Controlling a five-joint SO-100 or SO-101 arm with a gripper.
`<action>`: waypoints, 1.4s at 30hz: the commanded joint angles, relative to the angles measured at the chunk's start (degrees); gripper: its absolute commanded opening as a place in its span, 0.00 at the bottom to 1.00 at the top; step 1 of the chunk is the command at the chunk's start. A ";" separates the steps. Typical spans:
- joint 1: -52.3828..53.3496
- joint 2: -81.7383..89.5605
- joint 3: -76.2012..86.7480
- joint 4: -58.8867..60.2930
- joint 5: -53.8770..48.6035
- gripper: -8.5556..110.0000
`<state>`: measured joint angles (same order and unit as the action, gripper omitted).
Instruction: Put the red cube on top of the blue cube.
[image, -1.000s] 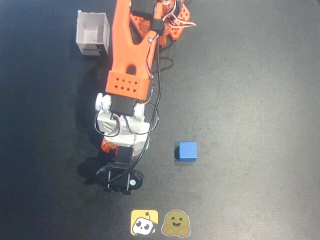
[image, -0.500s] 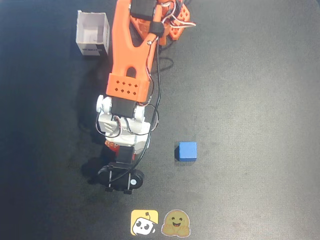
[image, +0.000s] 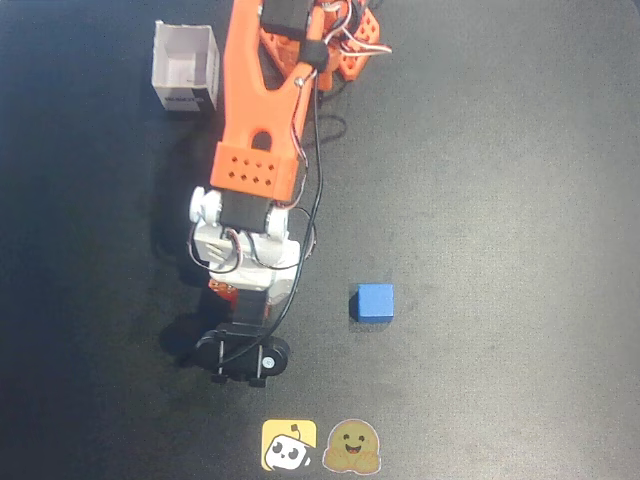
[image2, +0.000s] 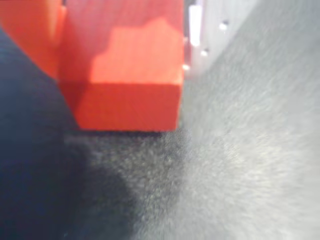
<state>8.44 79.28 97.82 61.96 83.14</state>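
Overhead view: white box (image: 185, 68) upper left, stickers (image: 322, 445) bottom centre; blue cube (image: 375, 302) unobstructed; red cube (image2: 132, 85) partly visible under arm; gripper (image2: 122, 30) jaws closed on it.

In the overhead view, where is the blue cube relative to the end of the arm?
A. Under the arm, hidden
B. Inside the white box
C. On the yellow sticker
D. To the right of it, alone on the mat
D: the blue cube sits alone on the dark mat, to the right of the arm's end.
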 joint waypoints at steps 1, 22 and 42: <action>-0.09 5.62 -6.42 4.04 -0.44 0.11; -14.85 16.44 -6.06 7.73 6.06 0.11; -22.24 9.40 -2.90 -2.72 6.15 0.11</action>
<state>-13.36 89.12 97.12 60.73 88.77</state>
